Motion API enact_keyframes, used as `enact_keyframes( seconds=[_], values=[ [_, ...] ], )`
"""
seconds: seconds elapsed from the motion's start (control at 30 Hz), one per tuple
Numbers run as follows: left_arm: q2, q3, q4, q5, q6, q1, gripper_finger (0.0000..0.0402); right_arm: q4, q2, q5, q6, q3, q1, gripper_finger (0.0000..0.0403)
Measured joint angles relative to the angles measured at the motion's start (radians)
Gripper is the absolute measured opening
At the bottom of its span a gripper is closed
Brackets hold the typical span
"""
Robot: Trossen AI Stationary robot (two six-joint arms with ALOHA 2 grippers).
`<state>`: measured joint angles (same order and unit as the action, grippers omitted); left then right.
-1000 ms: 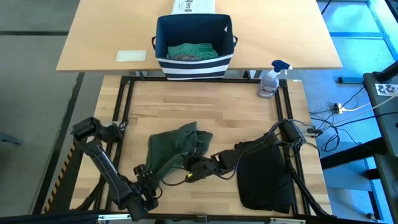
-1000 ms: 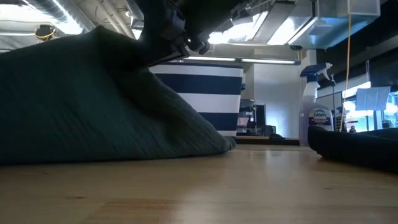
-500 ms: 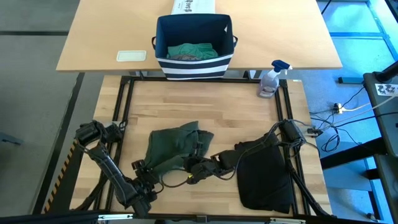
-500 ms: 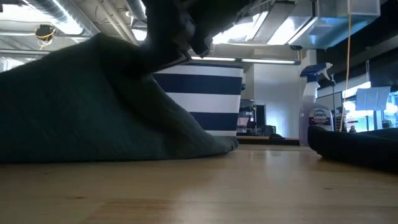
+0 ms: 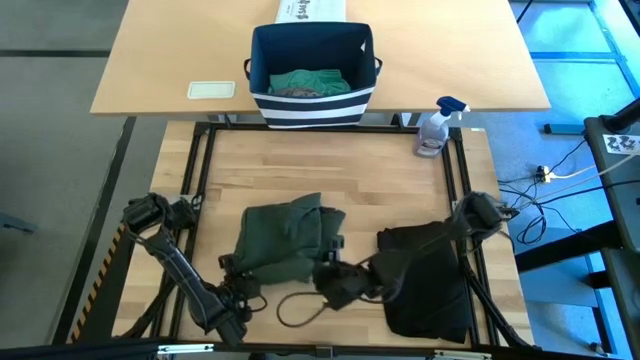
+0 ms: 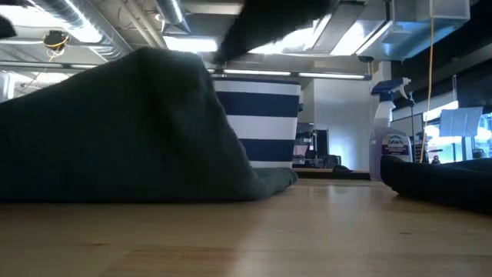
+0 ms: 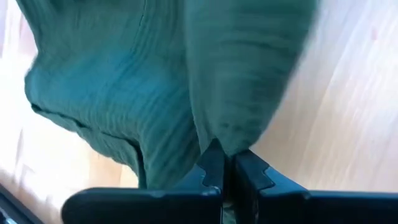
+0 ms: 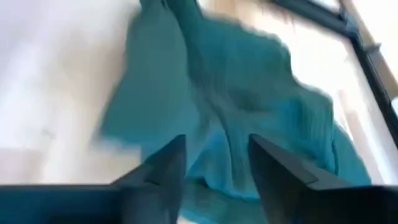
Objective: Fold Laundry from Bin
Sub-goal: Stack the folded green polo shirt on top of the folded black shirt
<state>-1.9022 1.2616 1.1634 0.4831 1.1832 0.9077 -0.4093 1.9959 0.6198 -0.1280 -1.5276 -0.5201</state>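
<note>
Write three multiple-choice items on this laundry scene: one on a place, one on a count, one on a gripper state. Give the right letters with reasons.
1. Where is the spray bottle?
A. Inside the bin
B. At the table's far right corner
C. On the black garment

2. How many garments lie on the work table, outside the bin?
A. Two
B. Four
C. None

3. How does the left gripper stand?
A. Wide open above bare wood
B. Open inside the bin
C. Shut on the dark green garment

Answers
1. B: the high view shows the bottle upright by the far right corner, apart from the bin.
2. A: only the dark green garment and the black garment lie on the wood.
3. C: the left wrist view shows its fingers closed together on a fold of the green cloth, while the right gripper stands open.
</note>
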Motion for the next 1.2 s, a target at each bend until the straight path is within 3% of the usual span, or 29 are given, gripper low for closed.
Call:
enact_keyframes(
  seconds=[0.17, 0.33, 0.67, 1.2],
  values=[
    [0.000, 0.040, 0.004, 0.055, -0.060, -0.018, 0.0002, 0.172, -0.038, -0.015, 0.003, -0.002, -0.037, 0.0233],
    [0.000, 0.059, 0.008, 0.081, -0.094, -0.029, 0.0001, 0.309, -0.005, -0.068, 0.008, -0.002, -0.037, 0.0269],
    [0.002, 0.165, 0.131, 0.162, -0.127, -0.075, 0.0001, 0.341, 0.129, -0.063, 0.039, -0.104, -0.036, 0.0275],
    [0.001, 0.295, 0.166, 0.212, -0.304, -0.190, 0.0000, 0.297, 0.168, 0.025, -0.126, -0.120, -0.036, 0.0275]
  ],
)
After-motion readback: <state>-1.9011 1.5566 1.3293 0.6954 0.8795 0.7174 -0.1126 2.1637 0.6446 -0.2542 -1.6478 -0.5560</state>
